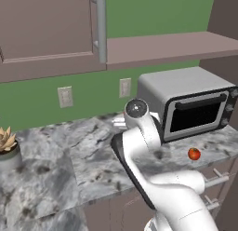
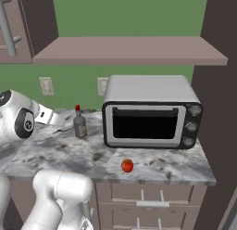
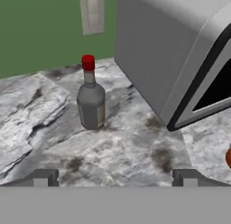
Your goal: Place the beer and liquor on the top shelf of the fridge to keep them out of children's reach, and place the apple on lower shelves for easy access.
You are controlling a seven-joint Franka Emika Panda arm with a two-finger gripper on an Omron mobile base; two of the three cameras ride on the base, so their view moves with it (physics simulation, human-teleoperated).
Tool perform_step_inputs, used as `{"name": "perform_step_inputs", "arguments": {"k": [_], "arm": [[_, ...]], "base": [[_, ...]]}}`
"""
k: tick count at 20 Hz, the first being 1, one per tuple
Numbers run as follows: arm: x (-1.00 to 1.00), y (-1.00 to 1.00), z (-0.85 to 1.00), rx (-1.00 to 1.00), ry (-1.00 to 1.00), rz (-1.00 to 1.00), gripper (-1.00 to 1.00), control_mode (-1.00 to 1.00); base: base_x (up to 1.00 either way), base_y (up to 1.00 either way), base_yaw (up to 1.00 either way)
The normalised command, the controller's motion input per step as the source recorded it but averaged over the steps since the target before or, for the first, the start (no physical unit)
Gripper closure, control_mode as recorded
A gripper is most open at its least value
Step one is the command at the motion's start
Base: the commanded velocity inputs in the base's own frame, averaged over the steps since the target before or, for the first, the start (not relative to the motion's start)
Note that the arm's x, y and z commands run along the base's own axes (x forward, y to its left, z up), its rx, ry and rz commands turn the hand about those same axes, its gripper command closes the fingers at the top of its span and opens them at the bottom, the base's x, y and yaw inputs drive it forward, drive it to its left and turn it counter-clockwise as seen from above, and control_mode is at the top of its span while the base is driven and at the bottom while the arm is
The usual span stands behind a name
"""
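You've got the gripper (image 3: pixel 115 177) jaws spread wide, empty, above the marble counter (image 3: pixel 135 146). The liquor (image 3: pixel 91 95) stands upright ahead of it, left of the microwave (image 2: pixel 150 111). The apple (image 2: pixel 127 165) sits on the counter near the front edge, before the microwave

Marble counter (image 2: pixel 69 155) with microwave (image 2: pixel 150 113), liquor (image 2: pixel 80 124), apple (image 2: pixel 127 166), potted succulent (image 1: pixel 8 148).

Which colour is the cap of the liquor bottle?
Red. The liquor cap shows best in the hand view.
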Motion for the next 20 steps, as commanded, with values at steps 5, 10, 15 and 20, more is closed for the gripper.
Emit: {"name": "perform_step_inputs", "arguments": {"k": [5, 10, 15, 20], "arm": [[0.54, 0.00, -0.09, 0.00, 0.00, -0.03, -1.00, -1.00], [0.51, 0.00, -0.16, 0.00, 0.00, 0.00, -1.00, -1.00], [0.47, 0.00, -0.22, 0.00, 0.00, 0.00, -1.00, -1.00], [0.45, 0.00, -0.24, 0.00, 0.00, 0.00, -1.00, -1.00]], "base": [[0.00, 0.00, 0.00], [0.00, 0.00, 0.00], [0.00, 0.00, 0.00], [0.00, 0.00, 0.00]]}}
